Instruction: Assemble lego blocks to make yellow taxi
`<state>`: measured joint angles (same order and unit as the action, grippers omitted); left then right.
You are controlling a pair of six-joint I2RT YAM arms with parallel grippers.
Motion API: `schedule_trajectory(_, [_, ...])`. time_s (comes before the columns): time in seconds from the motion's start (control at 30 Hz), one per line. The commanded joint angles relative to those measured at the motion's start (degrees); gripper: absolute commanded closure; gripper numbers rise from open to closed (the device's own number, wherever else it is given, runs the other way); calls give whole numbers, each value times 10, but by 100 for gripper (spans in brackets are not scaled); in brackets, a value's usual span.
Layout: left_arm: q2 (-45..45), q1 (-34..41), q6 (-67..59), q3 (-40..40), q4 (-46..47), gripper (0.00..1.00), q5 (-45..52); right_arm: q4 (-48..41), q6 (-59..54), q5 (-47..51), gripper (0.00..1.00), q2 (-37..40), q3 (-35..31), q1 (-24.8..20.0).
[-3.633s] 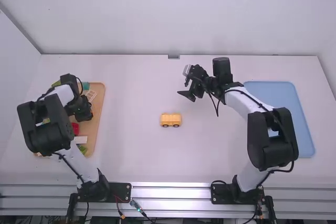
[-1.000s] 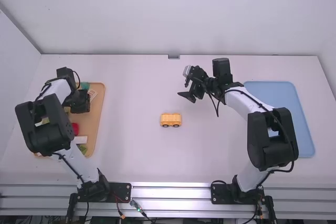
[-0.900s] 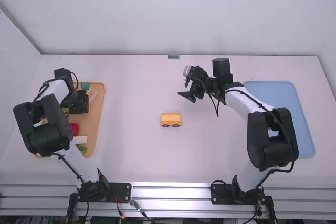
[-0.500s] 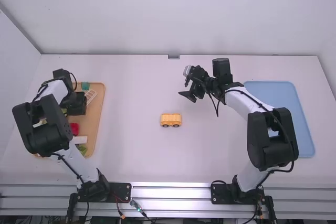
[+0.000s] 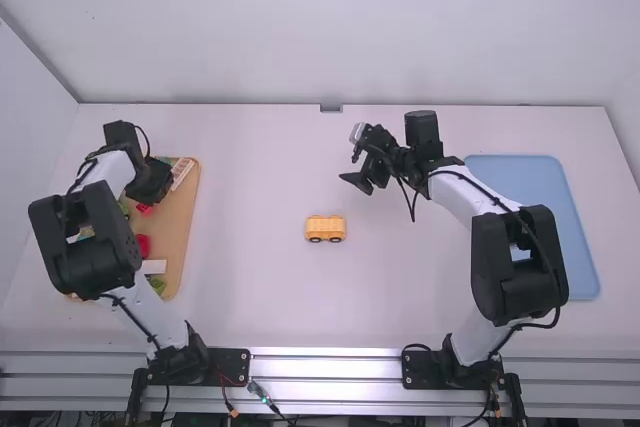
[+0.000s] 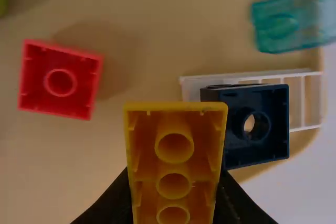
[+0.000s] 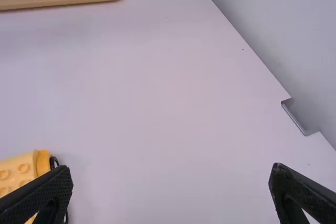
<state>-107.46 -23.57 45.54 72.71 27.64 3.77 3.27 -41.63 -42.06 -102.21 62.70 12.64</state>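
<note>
My left gripper (image 5: 152, 183) is over the far part of the tan tray. In the left wrist view, this gripper (image 6: 174, 192) is shut on a yellow-orange block (image 6: 174, 121) whose hollow underside shows. Beneath it on the tray lie a red block (image 6: 60, 81), a dark navy block (image 6: 256, 123) and a white frame piece (image 6: 194, 87). The yellow car body (image 5: 325, 228) stands on wheels at mid-table. My right gripper (image 5: 349, 158) is beyond it, to its right. Seen from the right wrist, the gripper (image 7: 170, 167) is open and holds nothing; the car body (image 7: 21, 172) shows at one side.
The tan tray (image 5: 184, 237) at the left carries several loose blocks, including a red one (image 5: 142, 245) and a white one (image 5: 153, 267). A translucent teal block (image 6: 286, 22) lies near the tray's edge. At the right lies a blue tray (image 5: 580, 247).
My left gripper has moved away from the camera and slightly right since half a second ago, uncovering a red block. The right arm and the car body have stayed still.
</note>
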Motion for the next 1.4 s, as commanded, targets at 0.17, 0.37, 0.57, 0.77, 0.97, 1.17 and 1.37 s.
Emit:
schedule_trajectory(0.17, [166, 85, -152, -113, -149, 99, 59, 75, 186, -30, 1, -5, -1, 2])
schedule_trajectory(0.37, [257, 121, -307, -265, -370, 99, 209, 152, 287, -33, 1, -14, -1, 2])
schedule_trajectory(0.57, [288, 126, -363, -390, -579, 99, 456, 261, 321, -200, 1, -55, 0, 18])
schedule_trajectory(0.77, [250, 154, -426, -407, -713, 98, 619, 405, 460, -361, 1, -119, 25, 15])
schedule_trajectory(0.97, [161, 206, -454, -344, -757, 99, 692, 503, 551, -458, 2, -143, 50, 30])
schedule_trajectory(1.17, [73, 256, -464, -246, -756, 99, 725, 560, 630, -471, 7, -143, 68, 43])
schedule_trajectory(1.37, [33, 292, -471, -186, -746, 98, 721, 559, 643, -438, 19, -143, 67, 42])
